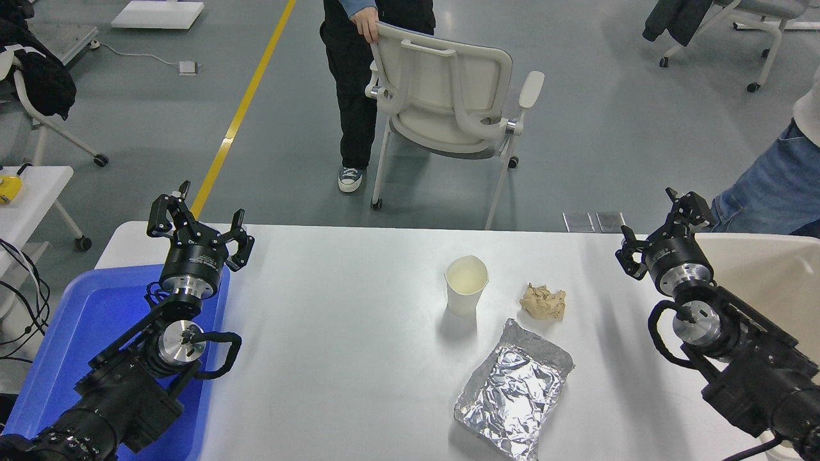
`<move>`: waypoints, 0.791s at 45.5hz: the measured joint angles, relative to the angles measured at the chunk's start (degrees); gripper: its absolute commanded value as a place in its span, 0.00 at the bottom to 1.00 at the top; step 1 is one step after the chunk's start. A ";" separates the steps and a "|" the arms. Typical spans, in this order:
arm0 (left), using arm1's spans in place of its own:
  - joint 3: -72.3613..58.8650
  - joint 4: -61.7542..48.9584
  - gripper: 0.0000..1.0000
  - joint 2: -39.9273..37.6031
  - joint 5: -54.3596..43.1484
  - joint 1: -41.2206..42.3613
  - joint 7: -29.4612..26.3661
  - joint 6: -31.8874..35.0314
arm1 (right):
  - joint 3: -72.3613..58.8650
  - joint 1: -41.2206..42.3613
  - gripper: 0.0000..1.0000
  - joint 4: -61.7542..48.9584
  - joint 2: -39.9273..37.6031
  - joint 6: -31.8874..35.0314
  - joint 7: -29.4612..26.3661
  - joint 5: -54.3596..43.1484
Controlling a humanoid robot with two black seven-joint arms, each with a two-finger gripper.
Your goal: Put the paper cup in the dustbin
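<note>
The white paper cup [466, 284] stands upright near the middle of the white table [346, 333], its cream inside showing. The beige dustbin [769, 275] is at the right edge, partly hidden behind my right arm. My right gripper [663, 221] is open and empty, raised at the table's far right edge beside the dustbin's near corner, well right of the cup. My left gripper [195, 218] is open and empty, parked at the left over the blue tray.
A crumpled tan paper ball [543, 301] lies just right of the cup. A foil bag [512, 389] lies in front of them. A blue tray [83, 333] is at the left. A person and a white chair [448, 102] stand beyond the table; another person is at the right.
</note>
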 measured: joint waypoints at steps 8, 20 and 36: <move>-0.02 0.00 1.00 0.00 0.01 0.05 0.03 0.01 | 0.03 0.01 1.00 -0.01 0.23 -0.03 0.00 0.00; 0.03 0.00 1.00 0.01 0.00 0.07 0.02 0.01 | -0.16 0.07 1.00 0.18 0.40 0.04 0.00 -0.13; 0.03 0.00 1.00 0.03 -0.02 0.06 -0.02 0.00 | -2.80 0.24 1.00 0.78 0.34 0.20 0.00 -0.26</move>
